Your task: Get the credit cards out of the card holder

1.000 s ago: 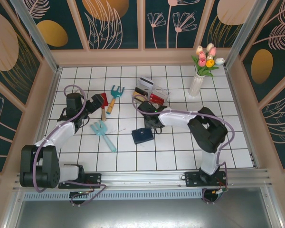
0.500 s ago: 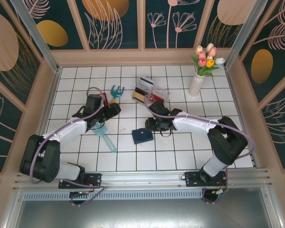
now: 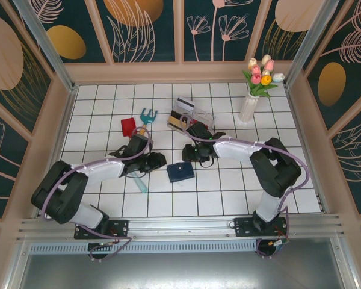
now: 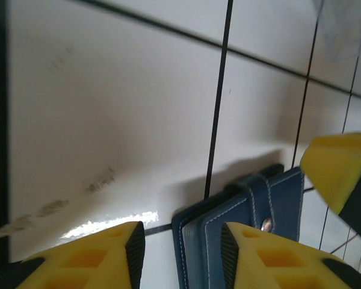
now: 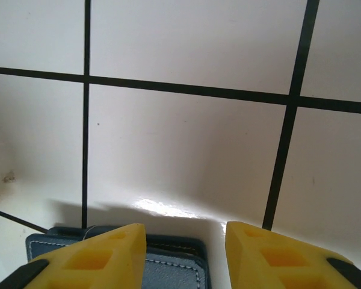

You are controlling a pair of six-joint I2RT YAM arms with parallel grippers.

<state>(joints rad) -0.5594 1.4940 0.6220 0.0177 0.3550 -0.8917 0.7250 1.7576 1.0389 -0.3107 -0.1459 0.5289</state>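
Table (image 3: pixel 228 192): white tiles, dark grout.
Right arm (image 3: pixel 246 150): stretched left across the middle. Its right gripper (image 3: pixel 197 158) sits at the wallet's far edge, yellow fingers (image 5: pixel 102 256) apart, nothing clamped.
Left arm (image 3: pixel 96 171): lying low. Its left gripper (image 3: pixel 157 161) is just left of the wallet, fingers (image 4: pixel 96 256) apart, the wallet's edge showing in the gap.
Vase (image 3: pixel 249 108): upright, back right, with tulips.
Clear box (image 3: pixel 192 117): just behind the right gripper.
Wallet (image 3: pixel 180 171): navy, folded shut, tab snapped, flat at table centre between both grippers.
Red item (image 3: pixel 128 126): possibly a trowel blade, behind the left arm.
Teal rake (image 3: pixel 147 114): beside it.
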